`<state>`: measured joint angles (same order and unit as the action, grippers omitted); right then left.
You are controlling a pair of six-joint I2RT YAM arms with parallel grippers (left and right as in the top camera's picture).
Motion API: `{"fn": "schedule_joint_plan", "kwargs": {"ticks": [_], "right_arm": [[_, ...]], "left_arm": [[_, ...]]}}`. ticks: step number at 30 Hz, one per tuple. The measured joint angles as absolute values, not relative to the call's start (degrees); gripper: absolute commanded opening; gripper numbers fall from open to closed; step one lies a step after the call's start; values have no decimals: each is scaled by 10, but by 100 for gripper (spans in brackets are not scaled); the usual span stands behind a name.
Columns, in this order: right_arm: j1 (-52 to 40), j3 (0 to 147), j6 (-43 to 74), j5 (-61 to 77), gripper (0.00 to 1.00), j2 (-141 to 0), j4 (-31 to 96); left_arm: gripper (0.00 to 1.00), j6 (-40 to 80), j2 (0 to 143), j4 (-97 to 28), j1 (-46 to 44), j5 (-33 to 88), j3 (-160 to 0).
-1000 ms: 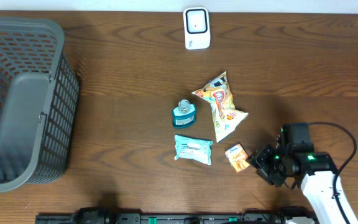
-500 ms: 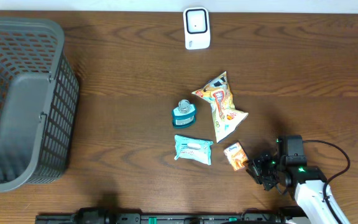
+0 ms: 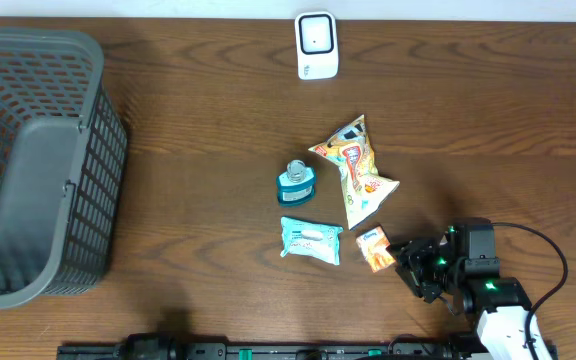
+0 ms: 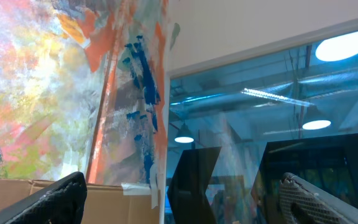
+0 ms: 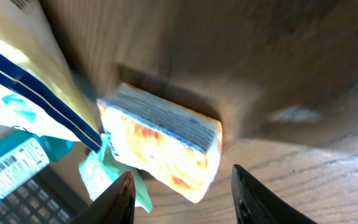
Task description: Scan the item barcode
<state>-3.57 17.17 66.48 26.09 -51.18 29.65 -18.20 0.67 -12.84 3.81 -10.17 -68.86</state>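
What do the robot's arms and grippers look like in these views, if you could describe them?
The right arm has a white shell and a black wrist block with small green lights; a thin black cable loops off it. The right gripper is black, with two dark fingers. The left gripper shows two dark fingers, one with a finely textured pad. No markings are legible.

packet [image 3: 376, 249]: small, orange and yellow, lying flat, slightly askew, front right
scanner [image 3: 317, 45]: white, at the far edge, centre
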Motion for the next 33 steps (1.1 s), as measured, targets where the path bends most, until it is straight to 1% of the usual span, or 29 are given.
{"fn": "schedule_joint_plan", "kwargs": {"ticks": [8,16,17,18,19,20,21,22,25,29,33], "right_arm": [[-41,171,666,247,44,-536,292],[-75,170,670,233,39,-587,241],[-78,170,670,225,36,-597,241],[-81,171,671,224,30,-610,234],[-86,171,672,222,28,-615,229],[-90,172,673,222,24,-627,216],[-94,178,675,228,4,-648,199],[-97,181,676,233,1,-668,182],[-99,196,677,256,1,-711,157],[-98,199,677,270,1,-719,153],[-75,187,676,358,2,-711,171]], "left_arm": [[98,-182,7,-128,38,-102,-689],[98,-182,7,-128,38,-102,-689],[98,-182,7,-128,38,-102,-689],[98,-182,7,-128,38,-102,-689],[98,-182,7,-128,38,-102,-689],[98,-182,7,-129,38,-102,-689],[98,-182,7,-128,38,-102,-689],[98,-182,7,-129,38,-102,-689],[98,-182,7,-128,38,-102,-689],[98,-182,7,-128,38,-102,-689],[98,-182,7,-119,38,-102,-689]]}}
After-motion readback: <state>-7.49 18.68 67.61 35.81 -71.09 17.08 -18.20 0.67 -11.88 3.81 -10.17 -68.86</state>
